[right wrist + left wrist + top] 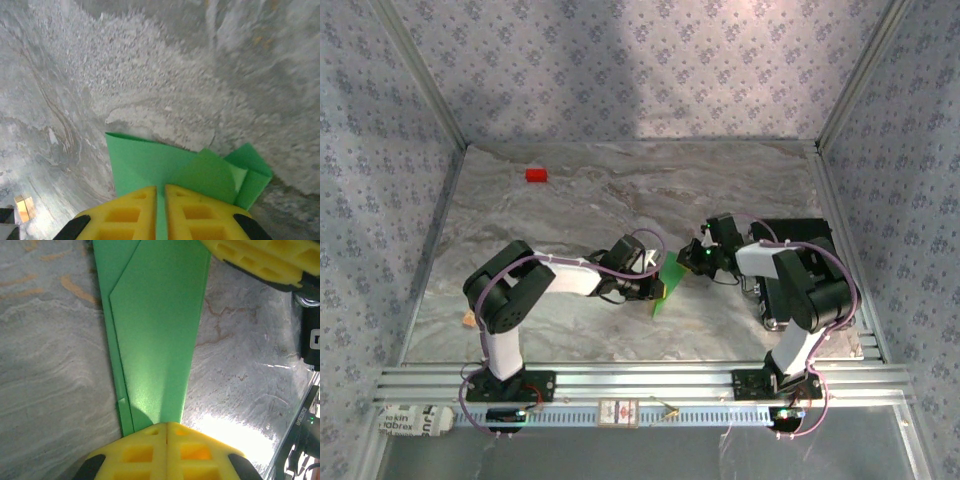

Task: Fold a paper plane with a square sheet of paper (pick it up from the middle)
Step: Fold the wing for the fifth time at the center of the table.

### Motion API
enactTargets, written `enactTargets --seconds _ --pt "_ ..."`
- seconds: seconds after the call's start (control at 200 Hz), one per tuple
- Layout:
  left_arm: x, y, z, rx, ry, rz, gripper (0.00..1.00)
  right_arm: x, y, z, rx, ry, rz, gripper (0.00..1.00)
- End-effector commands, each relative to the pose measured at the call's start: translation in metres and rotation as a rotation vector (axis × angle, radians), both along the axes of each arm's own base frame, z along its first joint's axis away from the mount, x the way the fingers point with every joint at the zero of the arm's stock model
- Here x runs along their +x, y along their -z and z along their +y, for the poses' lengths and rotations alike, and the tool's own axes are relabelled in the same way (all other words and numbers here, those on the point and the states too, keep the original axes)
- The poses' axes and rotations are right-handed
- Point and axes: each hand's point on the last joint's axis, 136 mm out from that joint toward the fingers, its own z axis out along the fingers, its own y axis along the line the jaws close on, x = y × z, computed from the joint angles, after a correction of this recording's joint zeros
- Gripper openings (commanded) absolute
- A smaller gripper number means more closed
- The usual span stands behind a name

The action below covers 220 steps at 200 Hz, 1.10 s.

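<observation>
The paper plane (669, 283), partly folded from bright green paper, hangs just above the desk (570, 210) near the centre of the top view, held by the left hand. The left hand (166, 432) is clamped on its narrow end. In the left wrist view the yellow fingers (135, 455) meet at the bottom edge with the green strip pinched in their seam.

From there the paper runs straight up the frame and widens as it goes, with a layered flap visible along its left side. Its long axis therefore points directly away from the left hand, toward the upper right of the frame, where the right arm's yellow fingers (255, 257) sit at the wide end.

The right hand (160, 197) comes in from the opposite side. In its wrist view the pads stand nearly together at the bottom with a thin line of green between them. It is still part open, and whether it is gripping the wide end is hard to tell. Loose folded corners fan out to the right of those pads.

Both hands are at the paper at opposite ends of its long axis, so neither is nearer. Any coming crease should run along that axis. A small red block (537, 175) lies well apart at the upper left of the desk.
</observation>
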Motion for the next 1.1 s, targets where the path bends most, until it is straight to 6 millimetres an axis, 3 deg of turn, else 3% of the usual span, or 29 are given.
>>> enactTargets --seconds 0.0,0.44,0.765,0.954,1.094 --pt "-0.049 0.064 0.04 0.224 0.027 0.186 0.0 0.013 0.017 -0.031 -0.103 0.083 0.006 0.15" --pt "-0.049 0.063 0.039 0.22 0.026 0.186 0.0 0.027 0.021 -0.062 -0.138 0.203 0.016 0.15" --pt "-0.051 0.064 0.039 0.22 0.029 0.187 0.0 0.041 0.009 -0.066 -0.11 0.217 -0.026 0.15" --pt "-0.051 0.063 0.04 0.216 0.027 0.183 0.0 0.045 -0.007 -0.066 -0.078 0.198 -0.056 0.15" --pt "-0.049 0.062 0.039 0.213 0.025 0.18 0.0 0.045 -0.037 -0.064 -0.074 0.171 -0.127 0.17"
